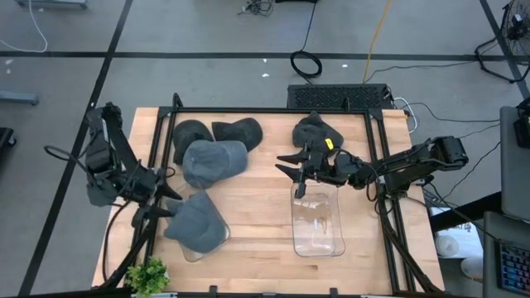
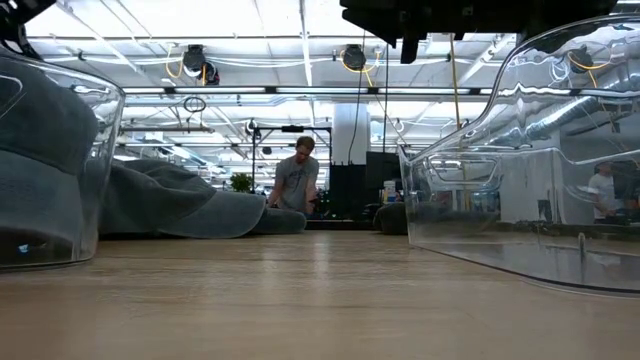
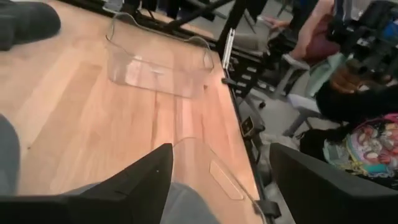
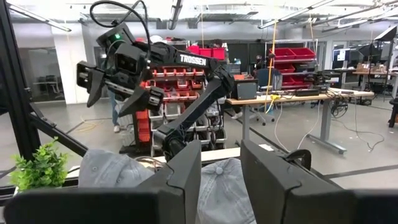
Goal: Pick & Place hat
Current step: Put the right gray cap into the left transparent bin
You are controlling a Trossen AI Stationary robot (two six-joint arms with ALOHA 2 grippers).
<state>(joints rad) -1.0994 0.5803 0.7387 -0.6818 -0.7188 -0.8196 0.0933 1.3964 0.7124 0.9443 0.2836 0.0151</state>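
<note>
Person behind the table shows in low view.

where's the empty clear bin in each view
high: empty clear bin right of centre, below the right gripper.
low: fills the right side.
left wrist: far across the table.
right wrist: not in it.
Shared landmark: the wooden table.

High view: straight down over whole tabletop. Low view: surface level, very close to clear bins. Wrist views face each other across it.
</note>
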